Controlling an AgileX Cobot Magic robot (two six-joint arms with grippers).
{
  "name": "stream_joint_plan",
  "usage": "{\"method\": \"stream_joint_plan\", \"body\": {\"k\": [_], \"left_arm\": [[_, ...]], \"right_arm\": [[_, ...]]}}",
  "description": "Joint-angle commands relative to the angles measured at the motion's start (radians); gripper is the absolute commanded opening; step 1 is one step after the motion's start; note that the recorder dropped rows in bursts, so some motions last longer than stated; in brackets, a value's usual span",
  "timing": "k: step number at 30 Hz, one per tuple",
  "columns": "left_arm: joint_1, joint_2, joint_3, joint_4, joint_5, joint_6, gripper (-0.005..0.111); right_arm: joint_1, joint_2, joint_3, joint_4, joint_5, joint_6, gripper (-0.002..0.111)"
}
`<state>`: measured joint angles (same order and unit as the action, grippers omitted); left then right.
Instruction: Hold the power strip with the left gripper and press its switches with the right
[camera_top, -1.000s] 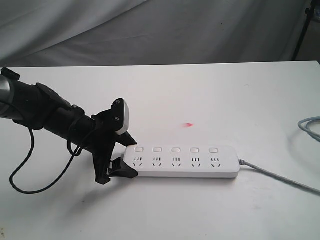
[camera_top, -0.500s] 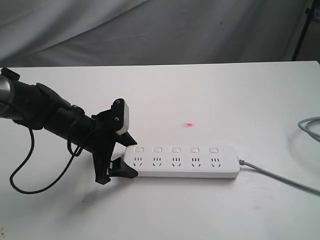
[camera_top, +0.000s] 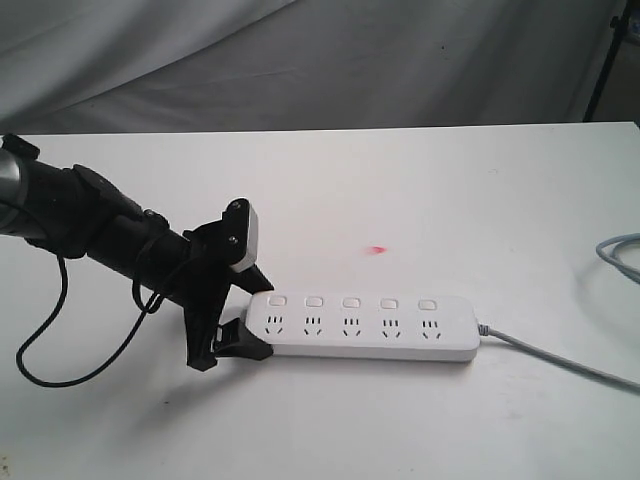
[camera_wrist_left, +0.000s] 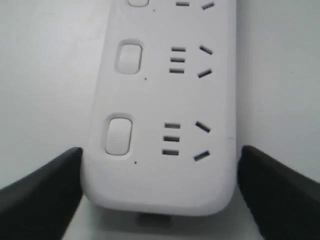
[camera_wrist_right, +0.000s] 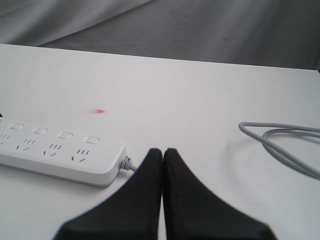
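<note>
Strip: the power strip (camera_top: 365, 325) lies flat on the white table (camera_top: 400, 200), socket side up and long axis running across the exterior view. Its grey cord (camera_top: 560, 357) leaves the end on your R side.
Switches: the five switches (camera_top: 351, 300) sit in a row along the far edge, all uncovered. Nothing blocks a press from above.
L gripper: the L gripper (camera_top: 255, 318) comes in low w/ jaws spread around the strip's cordless end. That keeps the arm clear of the buttons.
L grip: in the wrist view the fingers (camera_wrist_left: 45, 190) flank the rounded end. One looks to be touching and the other shows a thin gap, so you can't tell if it's really clamping.
R gripper: the R gripper (camera_wrist_right: 163, 150) has its tips pressed together and is empty, which gives you one narrow point for poking. It hangs near the cord end, apart from the strip and out of the exterior view.
Why hold: prob. so the light strip doesn't slide or tip under a press.
Stage: bracing isn't confirmed and no press is under way.
Watch: confirm the L clamp first, then bring R to the nearest switch.
Misc: a red spot (camera_top: 378, 249) sits on the table beyond the strip. Can't tell what it is.
</note>
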<state>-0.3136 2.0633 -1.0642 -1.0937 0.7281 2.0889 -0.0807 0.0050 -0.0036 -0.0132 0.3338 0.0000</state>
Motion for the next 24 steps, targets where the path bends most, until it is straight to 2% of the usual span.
{"method": "stream_joint_plan", "body": {"k": [1,11,19,22,24], "left_arm": [[-0.005,-0.004,-0.001,0.027,0.009,0.005,0.104],[-0.005,-0.122,-0.001,0.027,0.009,-0.006,0.103],[-0.005,-0.29,-0.001,0.052,0.005,-0.133,0.103],[-0.005,-0.352,-0.001,0.082,-0.004,-0.21,0.095],[-0.005,-0.388,-0.001,0.104,-0.004,-0.261,0.083]], "right_arm": [[0.005,-0.005,0.004,0.004,-0.001,0.0,0.0],[0.005,-0.005,0.004,0.004,-0.001,0.0,0.0],[0.005,-0.005,0.004,0.004,-0.001,0.0,0.0],[0.005,-0.005,0.004,0.004,-0.001,0.0,0.0],[0.005,-0.005,0.004,0.004,-0.001,0.0,0.0]]}}
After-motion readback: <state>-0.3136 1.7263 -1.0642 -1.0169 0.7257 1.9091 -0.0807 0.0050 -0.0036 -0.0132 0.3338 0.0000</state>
